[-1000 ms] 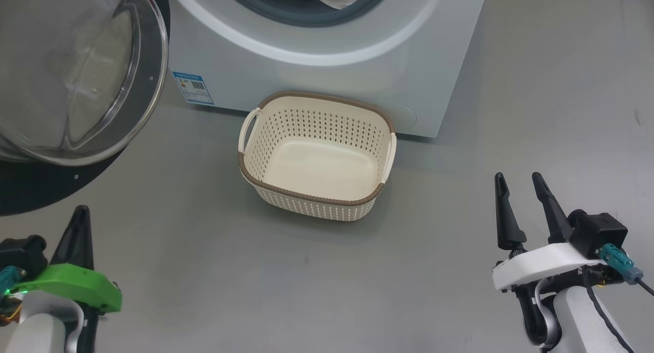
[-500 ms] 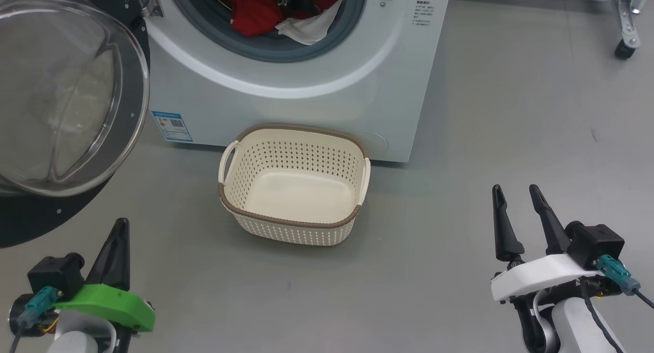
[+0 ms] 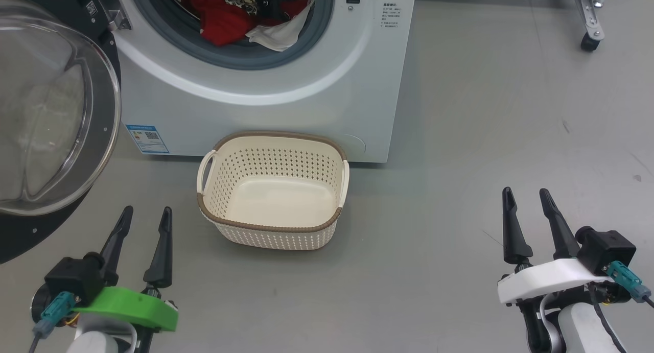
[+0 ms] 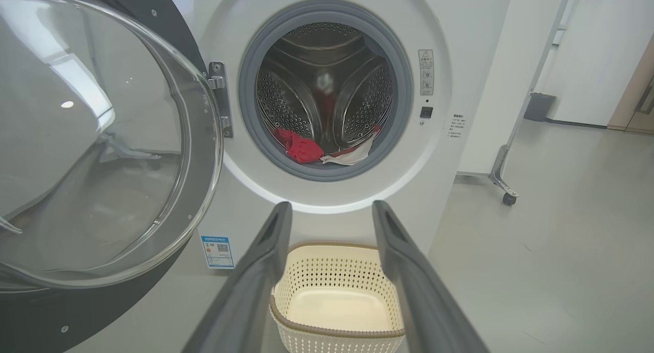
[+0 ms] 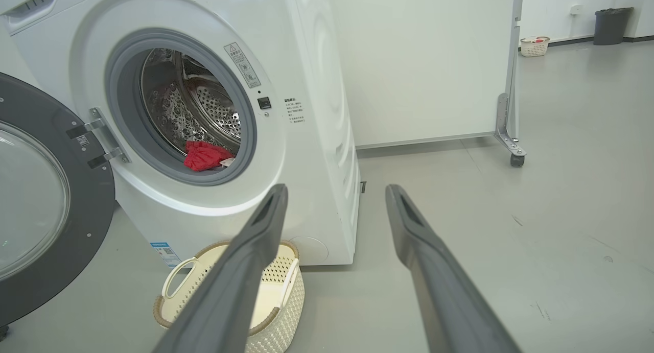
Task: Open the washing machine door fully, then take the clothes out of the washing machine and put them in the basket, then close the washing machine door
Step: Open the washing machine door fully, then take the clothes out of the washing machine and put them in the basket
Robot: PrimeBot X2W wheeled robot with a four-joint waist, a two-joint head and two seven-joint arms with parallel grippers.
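Observation:
The white washing machine (image 3: 306, 113) stands ahead with its door (image 3: 46, 118) swung wide open to the left, black rim and clear glass bowl facing me. Red and white clothes (image 3: 240, 21) lie at the drum's front lip, the clothes (image 4: 322, 151) also showing in the left wrist view. The cream basket (image 3: 273, 192) sits on the floor before the washer, with nothing in it. My left gripper (image 3: 145, 215) is open at the lower left, holding nothing. Low on the right, the right gripper (image 3: 526, 197) is open too, both well back from the washer.
A white panel on a wheeled frame (image 5: 511, 138) stands right of the washer. A dark bin (image 5: 610, 18) and a small basket (image 5: 534, 46) are far off by the wall. Grey floor spreads to the right.
The camera tilted up, bringing more of the drum and clothes into view. My left gripper has gone from shut to open. The right gripper stays open.

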